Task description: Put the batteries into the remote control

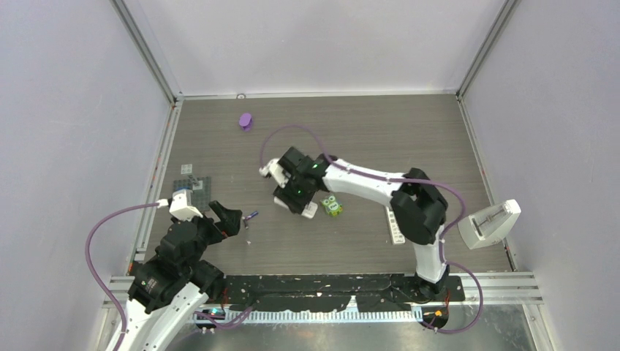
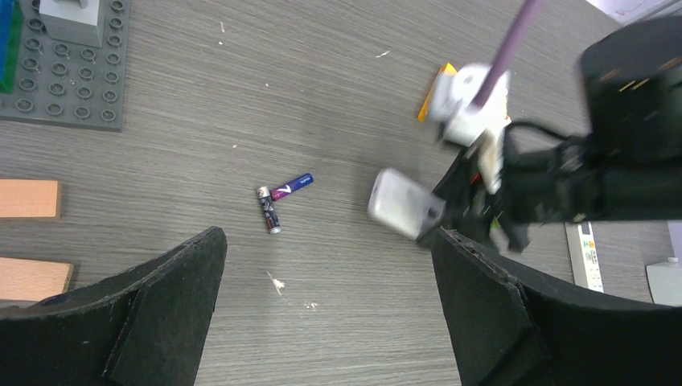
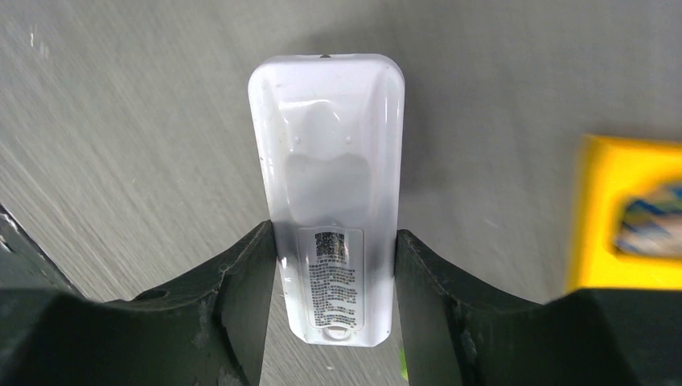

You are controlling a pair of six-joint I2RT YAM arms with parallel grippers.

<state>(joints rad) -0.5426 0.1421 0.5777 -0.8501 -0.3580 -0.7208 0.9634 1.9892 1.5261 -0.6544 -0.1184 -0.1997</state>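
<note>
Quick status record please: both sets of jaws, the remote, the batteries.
batteries: purple battery and dark battery lying on the table, ends touching in a V
left gripper: jaws wide open, empty, above the table near that pair
right gripper: jaws closed on the long sides of the white remote
white remote: labelled back facing the right wrist camera

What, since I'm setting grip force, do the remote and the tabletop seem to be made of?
The remote looks like white moulded plastic, glossy: soft highlights run across its back. The tabletop looks like grey wood-grain laminate, matte, with fine streaks and no glare; real wood cannot be excluded.
</note>
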